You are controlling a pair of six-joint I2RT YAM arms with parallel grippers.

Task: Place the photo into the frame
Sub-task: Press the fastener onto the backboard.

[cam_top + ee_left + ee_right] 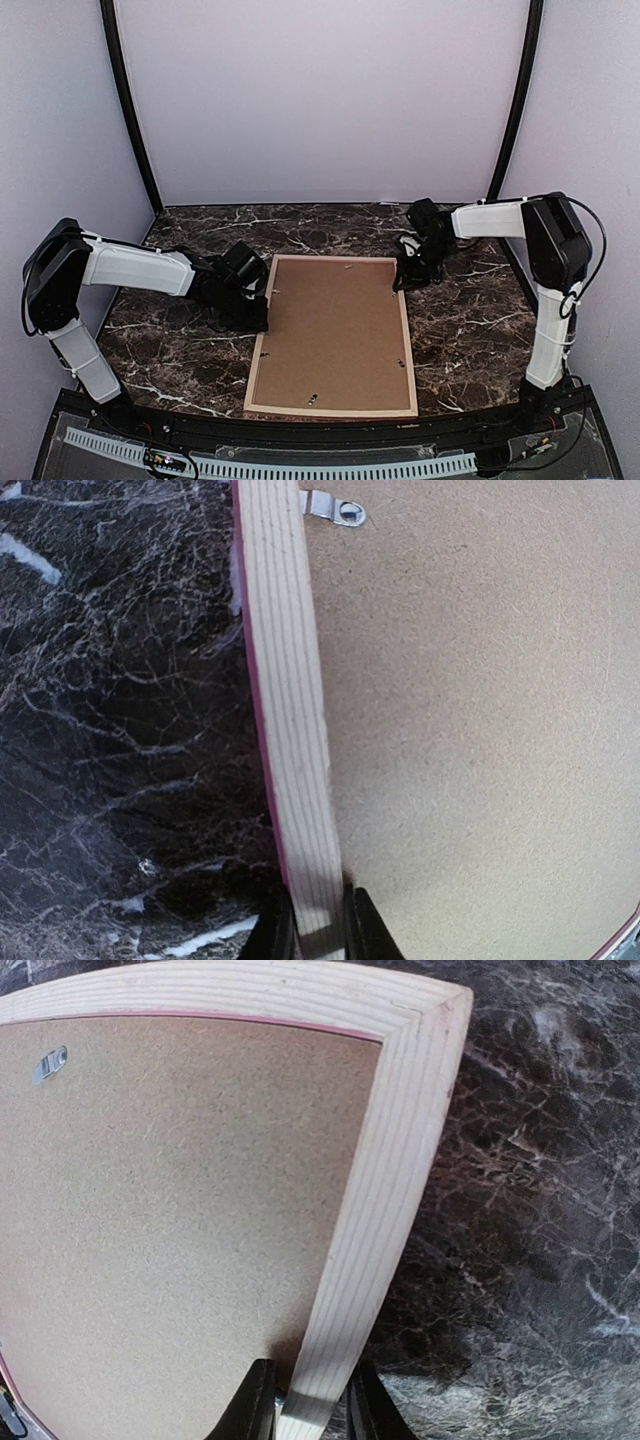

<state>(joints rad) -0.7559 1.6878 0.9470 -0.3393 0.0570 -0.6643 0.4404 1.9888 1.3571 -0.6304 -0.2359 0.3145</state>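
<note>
The frame (330,409) lies face down on the marble table, its pale wooden back up, a pink edge showing along the rail (285,680). A plain brown backing board (335,330) fills it. My left gripper (258,300) is shut on the left rail about midway along it; the wrist view shows its black fingers (372,935) pinching that rail. At the far right corner my right gripper (402,275) straddles the right rail (385,1220), both jaws against it. The photo is not in view.
Small metal turn clips (335,508) (50,1063) sit on the backing board near the rails. Dark marble table (470,320) surrounds the frame on both sides. Grey booth walls (320,100) stand behind, and a black edge runs along the front.
</note>
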